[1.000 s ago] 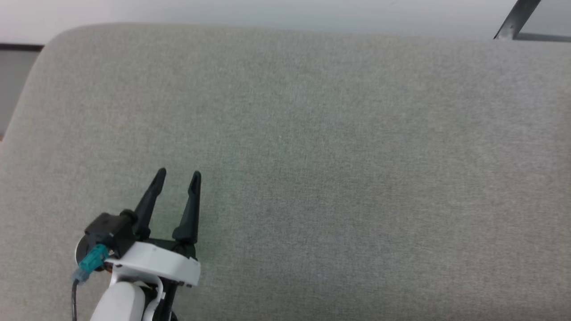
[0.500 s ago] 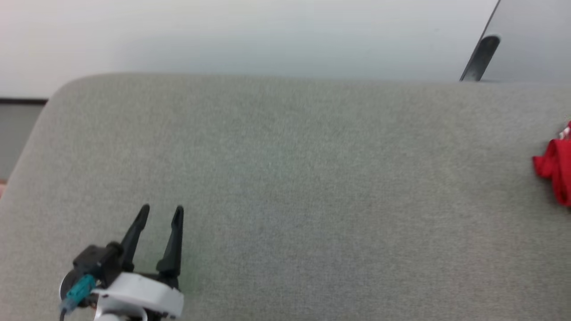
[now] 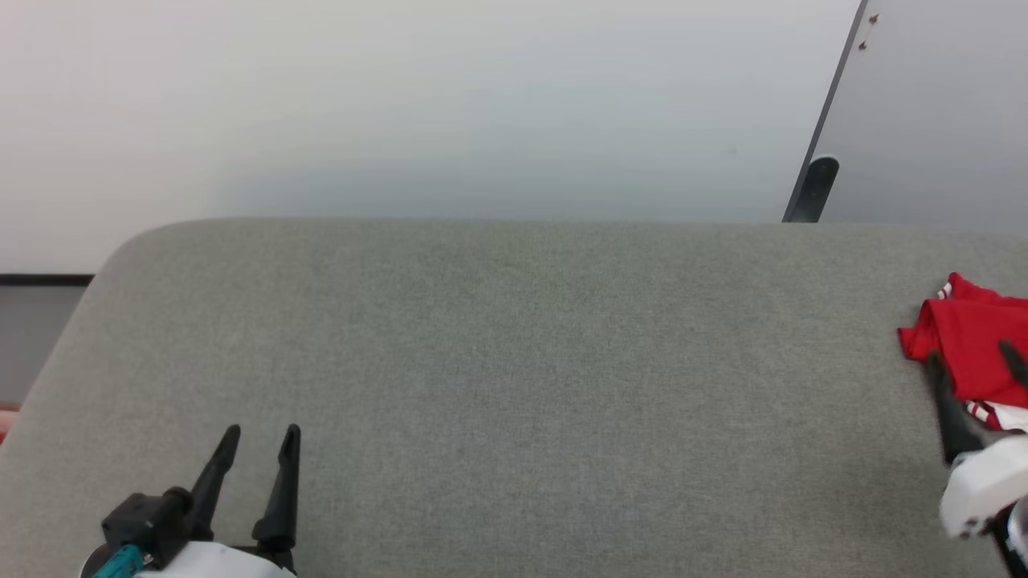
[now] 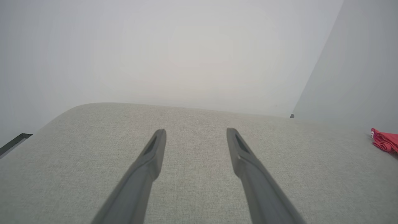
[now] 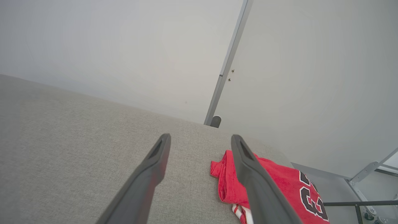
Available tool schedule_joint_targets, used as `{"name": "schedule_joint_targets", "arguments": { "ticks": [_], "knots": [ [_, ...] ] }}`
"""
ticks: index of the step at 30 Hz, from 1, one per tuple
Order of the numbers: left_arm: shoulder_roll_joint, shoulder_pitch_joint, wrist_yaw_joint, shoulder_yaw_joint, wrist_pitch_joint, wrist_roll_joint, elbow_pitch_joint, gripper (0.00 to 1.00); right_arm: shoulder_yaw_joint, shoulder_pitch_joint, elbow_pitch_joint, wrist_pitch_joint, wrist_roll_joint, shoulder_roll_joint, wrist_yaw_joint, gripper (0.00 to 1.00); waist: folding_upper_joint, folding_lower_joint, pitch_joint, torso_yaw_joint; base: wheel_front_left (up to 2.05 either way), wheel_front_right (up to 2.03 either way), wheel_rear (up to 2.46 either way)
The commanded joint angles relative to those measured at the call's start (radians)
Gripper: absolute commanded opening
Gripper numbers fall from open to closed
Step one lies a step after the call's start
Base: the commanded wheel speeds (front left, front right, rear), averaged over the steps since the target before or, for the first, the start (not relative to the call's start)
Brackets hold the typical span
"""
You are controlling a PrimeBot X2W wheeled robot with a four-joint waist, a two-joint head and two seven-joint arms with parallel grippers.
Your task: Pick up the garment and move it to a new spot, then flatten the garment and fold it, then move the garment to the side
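The shirt (image 5: 281, 182), folded up near the right fingers (image 5: 154, 168), looks soft, light and floppy, so pinch a thick fold; those and the left fingers (image 4: 149, 161) stand apart, empty.

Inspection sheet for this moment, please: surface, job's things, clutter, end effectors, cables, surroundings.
Surface: grey fabric surface, rounded corner at far left, bare over most of its width.
Job's things: garment, red with black white-outlined numerals, folded up at the surface's right end.
Clutter: nothing seen.
End effectors: left end effector open, over bare fabric at the near left, holding nothing. Right end effector open, by the garment's near edge; contact cannot be told.
Cables: teal plug at the left wrist; no loose cable seen.
Surroundings: pale wall behind, grey panel with a dark edge at far right, metal frame beyond the garment.
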Motion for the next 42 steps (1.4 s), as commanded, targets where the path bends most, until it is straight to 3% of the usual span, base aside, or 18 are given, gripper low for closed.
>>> {"name": "schedule_joint_targets", "arguments": {
  "ticks": [1,16,33,34,39,42],
  "knots": [
    [0.003,0.011,-0.003,0.004,0.000,-0.006,-0.003,1.00,-0.004,0.023,-0.006,-0.013,-0.006,0.014,-0.002,1.00,-0.0001,0.0000,-0.012,-0.006,0.00,0.00,0.00],
    [0.012,0.042,-0.003,0.040,0.000,-0.010,-0.016,1.00,-0.041,0.127,-0.031,-0.063,-0.025,0.107,-0.001,1.00,-0.0001,0.0000,-0.026,-0.021,0.00,0.00,0.00],
    [-0.008,0.045,0.014,0.071,0.000,0.001,-0.017,1.00,-0.038,0.139,-0.045,-0.049,-0.027,0.123,-0.001,1.00,-0.0001,0.0000,-0.027,-0.013,0.00,0.00,0.00],
    [-0.008,0.039,0.008,0.069,0.000,-0.002,-0.011,0.00,-0.037,0.130,-0.037,-0.052,-0.027,0.121,0.000,0.00,-0.0001,0.0000,-0.027,-0.013,0.00,0.00,0.00],
    [-0.042,0.068,0.009,0.058,0.001,-0.005,0.034,0.00,-0.034,0.160,0.012,-0.051,-0.024,0.148,0.000,0.00,-0.0001,0.0000,-0.026,-0.013,0.00,0.00,0.00],
    [-0.050,0.058,0.008,0.065,0.019,-0.055,0.036,0.00,-0.044,0.149,0.019,-0.035,0.038,0.154,0.000,0.00,-0.0001,0.0000,-0.025,-0.014,0.00,0.00,0.00]
  ]
}}
